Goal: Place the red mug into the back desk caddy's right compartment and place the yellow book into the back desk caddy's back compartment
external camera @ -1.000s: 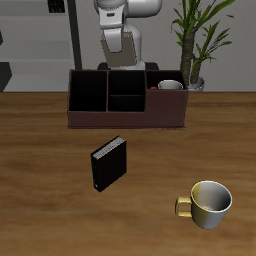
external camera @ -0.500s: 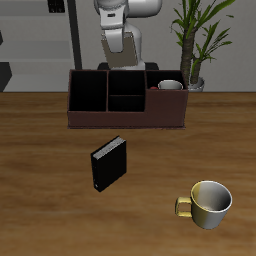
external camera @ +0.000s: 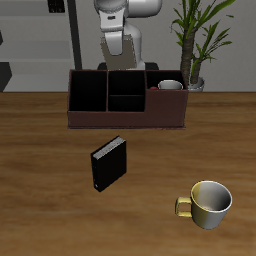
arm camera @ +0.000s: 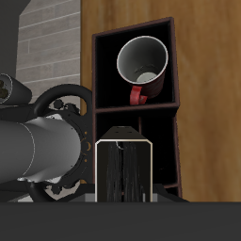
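Note:
The red mug point(external camera: 170, 86) stands upright in the right compartment at one end of the back desk caddy point(external camera: 125, 121). It also shows in the wrist view point(arm camera: 143, 66), seen from above inside the caddy point(arm camera: 175, 113). My gripper point(external camera: 120, 50) hangs above the caddy's rear edge, shut on the yellow book point(external camera: 121, 58), which it holds upright. In the wrist view the book point(arm camera: 123, 169) hangs over the caddy's middle sections. The back compartment point(external camera: 126, 81) lies just below and in front of the book. My fingers are partly hidden by the book.
A black book point(external camera: 109, 163) stands on the table in front of the caddy. A yellow-gold mug point(external camera: 205, 203) sits near the table's front edge. A potted plant point(external camera: 195, 40) stands behind the caddy's mug end. The robot base is right behind the caddy.

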{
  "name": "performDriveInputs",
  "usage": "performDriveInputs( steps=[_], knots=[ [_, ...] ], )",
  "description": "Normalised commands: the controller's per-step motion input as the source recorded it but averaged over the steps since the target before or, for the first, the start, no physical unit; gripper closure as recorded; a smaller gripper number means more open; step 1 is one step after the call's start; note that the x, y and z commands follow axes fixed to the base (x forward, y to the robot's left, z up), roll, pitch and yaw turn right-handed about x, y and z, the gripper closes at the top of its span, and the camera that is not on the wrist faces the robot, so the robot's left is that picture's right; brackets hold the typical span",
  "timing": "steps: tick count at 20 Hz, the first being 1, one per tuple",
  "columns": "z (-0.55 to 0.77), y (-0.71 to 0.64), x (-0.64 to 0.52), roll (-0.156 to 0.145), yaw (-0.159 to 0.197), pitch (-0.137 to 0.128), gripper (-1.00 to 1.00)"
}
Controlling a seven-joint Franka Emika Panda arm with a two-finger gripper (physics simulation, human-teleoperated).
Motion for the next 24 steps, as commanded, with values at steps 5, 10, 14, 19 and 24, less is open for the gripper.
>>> performDriveInputs(
  steps=[5,10,14,19,24],
  knots=[
    [-0.14,0.02,-0.01,0.014,0.0,0.03,1.0],
    [-0.19,0.04,0.05,0.014,0.018,0.028,1.0],
    [-0.12,0.01,0.05,0.002,-0.006,0.025,1.0],
    [-0.12,0.03,0.03,0.005,0.005,0.012,1.0],
    [-0.16,0.09,0.02,0.013,-0.001,0.03,1.0]
  ],
)
